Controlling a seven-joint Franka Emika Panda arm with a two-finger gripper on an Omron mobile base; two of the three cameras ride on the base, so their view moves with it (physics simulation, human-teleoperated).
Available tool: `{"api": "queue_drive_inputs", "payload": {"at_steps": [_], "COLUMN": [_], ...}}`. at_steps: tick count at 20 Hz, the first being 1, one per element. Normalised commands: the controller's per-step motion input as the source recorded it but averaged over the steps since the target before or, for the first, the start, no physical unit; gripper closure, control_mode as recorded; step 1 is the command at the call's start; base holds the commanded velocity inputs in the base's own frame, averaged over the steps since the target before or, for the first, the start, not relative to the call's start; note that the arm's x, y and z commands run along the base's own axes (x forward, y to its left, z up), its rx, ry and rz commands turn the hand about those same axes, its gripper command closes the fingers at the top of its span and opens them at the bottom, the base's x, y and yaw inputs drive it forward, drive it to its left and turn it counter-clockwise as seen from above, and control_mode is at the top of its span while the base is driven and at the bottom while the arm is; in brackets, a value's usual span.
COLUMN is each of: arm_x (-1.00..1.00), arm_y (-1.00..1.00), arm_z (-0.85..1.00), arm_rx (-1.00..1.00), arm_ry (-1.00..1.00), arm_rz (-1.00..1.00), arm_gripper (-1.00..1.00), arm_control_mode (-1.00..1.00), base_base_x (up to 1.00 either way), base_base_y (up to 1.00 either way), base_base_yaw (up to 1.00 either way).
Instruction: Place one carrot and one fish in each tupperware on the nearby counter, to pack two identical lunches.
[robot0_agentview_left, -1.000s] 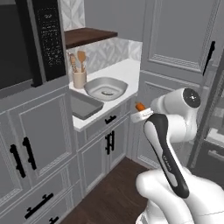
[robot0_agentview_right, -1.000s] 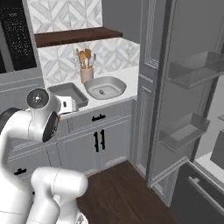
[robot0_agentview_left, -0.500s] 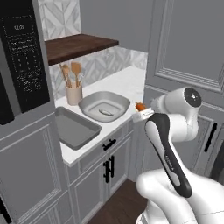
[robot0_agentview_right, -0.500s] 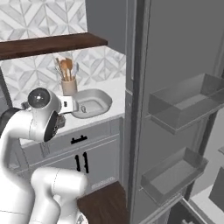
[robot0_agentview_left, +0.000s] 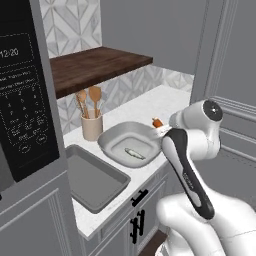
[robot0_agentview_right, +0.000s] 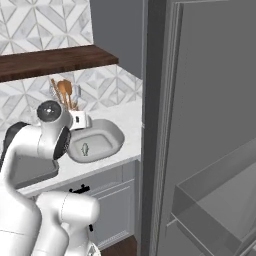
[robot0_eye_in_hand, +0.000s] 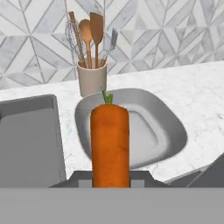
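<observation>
Left base view, shift: whole picture swung and drawn in since half a second ago, so camera carried by the base, not things moved on the counter (robot0_agentview_left: 150, 107).
Left base view, tupperware: round-cornered tupperware (robot0_agentview_left: 112, 142) now mid-frame, beside the utensil cup (robot0_agentview_left: 92, 127); fish (robot0_agentview_left: 134, 153) lying inside; a second, square-edged container (robot0_agentview_left: 85, 172) just left of it, looking bare.
Left base view, carrot: orange tip of carrot (robot0_agentview_left: 158, 122) showing just past the arm's wrist, near the tupperware's far rim; same place against the arm as before.

Right base view, shift: same swing; open fridge door taking up the right side.
Right base view, tupperware: tupperware (robot0_agentview_right: 112, 132) closer than before, fish (robot0_agentview_right: 85, 148) on its floor, arm's head in front of its left rim.

Hand view, fingers: pinching the carrot (robot0_eye_in_hand: 110, 144), held upright, green stub up; gripper (robot0_eye_in_hand: 111, 180) at the lower edge.
Hand view, target: tupperware (robot0_eye_in_hand: 173, 133) straight ahead behind the carrot, cup (robot0_eye_in_hand: 92, 76) beyond, second container (robot0_eye_in_hand: 26, 140) at left.

Meaning: carrying leg judged nearly done; fish already in this tupperware, so carrot likely bound there; remaining: reach out over it, lower, release.
</observation>
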Motion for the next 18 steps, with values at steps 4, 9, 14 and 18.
{"api": "queue_drive_inputs", "payload": {"at_steps": [4,9,14,18], "arm_x": [1.00,1.00,1.00,1.00], "arm_y": [0.09,0.01,0.03,0.39], "arm_z": [-0.89,-0.64,-0.33,-0.38], "arm_rx": [-0.10,-0.03,0.00,-0.04], "arm_ry": [0.23,0.13,0.03,0.03], "arm_rz": [0.02,0.01,0.00,0.00], "arm_gripper": [1.00,1.00,1.00,-1.00], "arm_control_mode": [-1.00,-1.00,-1.00,-1.00], "base_base_x": [0.00,0.00,0.00,0.00], "base_base_y": [0.00,0.00,0.00,0.00], "base_base_yaw": [0.00,0.00,0.00,0.00]}}
